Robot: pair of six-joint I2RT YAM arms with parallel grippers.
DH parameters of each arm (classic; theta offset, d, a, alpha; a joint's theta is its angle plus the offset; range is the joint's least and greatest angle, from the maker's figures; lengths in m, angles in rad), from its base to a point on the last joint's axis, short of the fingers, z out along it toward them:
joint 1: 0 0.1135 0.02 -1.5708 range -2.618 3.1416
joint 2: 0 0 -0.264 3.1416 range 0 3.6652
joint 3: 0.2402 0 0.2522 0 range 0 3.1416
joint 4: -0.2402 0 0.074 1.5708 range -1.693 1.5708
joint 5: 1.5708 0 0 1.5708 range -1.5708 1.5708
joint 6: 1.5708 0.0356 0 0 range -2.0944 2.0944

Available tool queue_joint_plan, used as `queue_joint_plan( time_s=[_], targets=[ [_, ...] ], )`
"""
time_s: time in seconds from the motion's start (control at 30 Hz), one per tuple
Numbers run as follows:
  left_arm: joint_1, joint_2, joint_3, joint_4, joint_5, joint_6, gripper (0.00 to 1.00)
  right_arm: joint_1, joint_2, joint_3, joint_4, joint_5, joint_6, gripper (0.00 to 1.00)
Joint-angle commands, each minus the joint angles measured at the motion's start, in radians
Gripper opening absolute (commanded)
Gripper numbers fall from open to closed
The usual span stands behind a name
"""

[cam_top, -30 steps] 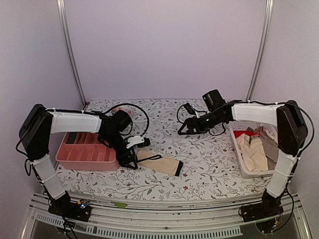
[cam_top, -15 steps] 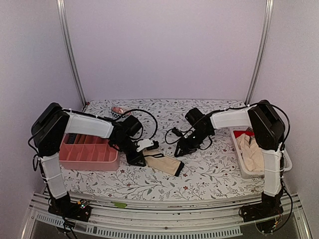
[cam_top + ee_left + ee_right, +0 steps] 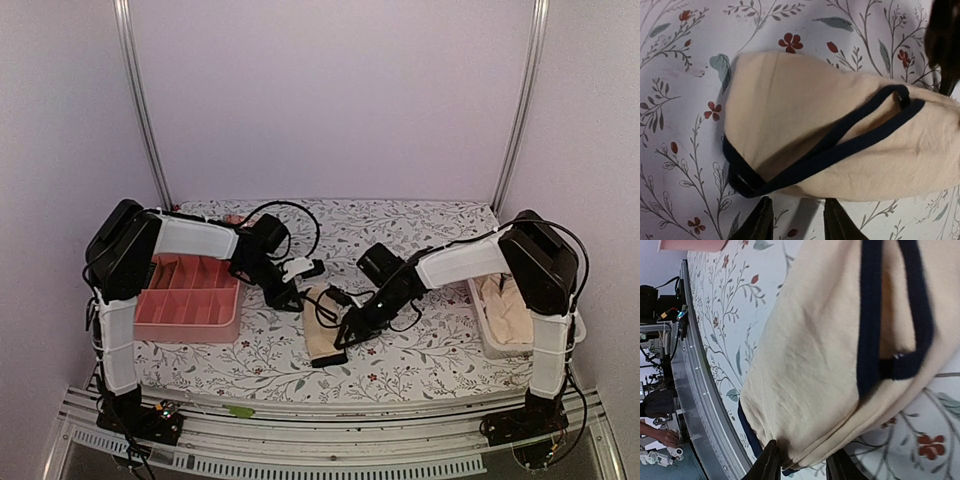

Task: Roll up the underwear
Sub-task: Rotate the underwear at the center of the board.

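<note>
A beige underwear with black trim (image 3: 322,325) lies on the flowered cloth between the two arms, long side running front to back. It fills the left wrist view (image 3: 840,135) and the right wrist view (image 3: 825,365). My left gripper (image 3: 300,288) is open and empty, its fingertips (image 3: 760,222) just short of the garment's folded edge. My right gripper (image 3: 345,335) is at the garment's near part, its fingers (image 3: 767,462) partly open around the layered beige edge. More beige garments (image 3: 510,305) lie in the basket at the right.
A pink divided tray (image 3: 190,300) stands at the left beside the left arm. A white basket (image 3: 478,325) stands at the right edge. A small reddish object (image 3: 232,218) lies at the back left. The metal front rail (image 3: 695,390) runs close by.
The underwear has turned from lying crosswise to lying front to back. My left gripper moved back and right. My right gripper moved forward and left onto the garment.
</note>
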Motion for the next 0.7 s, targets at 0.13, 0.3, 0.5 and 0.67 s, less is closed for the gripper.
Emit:
queue_joint_plan(
  time_s=[0.13,0.3,0.5,0.67],
  targets=[
    [0.053,-0.166,-0.114,0.061,0.173,0.042,0.51,0.054,-0.112,-0.102,0.065,-0.044,0.144,0.5],
    [0.043,-0.403,-0.358,0.185,0.231,0.1,0.56,0.0,-0.226,-0.21,0.097,-0.053,0.184,0.52],
    [-0.111,-0.601,-0.59,0.376,0.119,0.179,0.56,-0.013,-0.233,-0.147,0.173,-0.076,0.258,0.44],
    [-0.265,-0.644,-0.715,0.525,-0.001,0.215,0.56,0.001,-0.155,-0.083,0.291,-0.171,0.349,0.32]
  ],
)
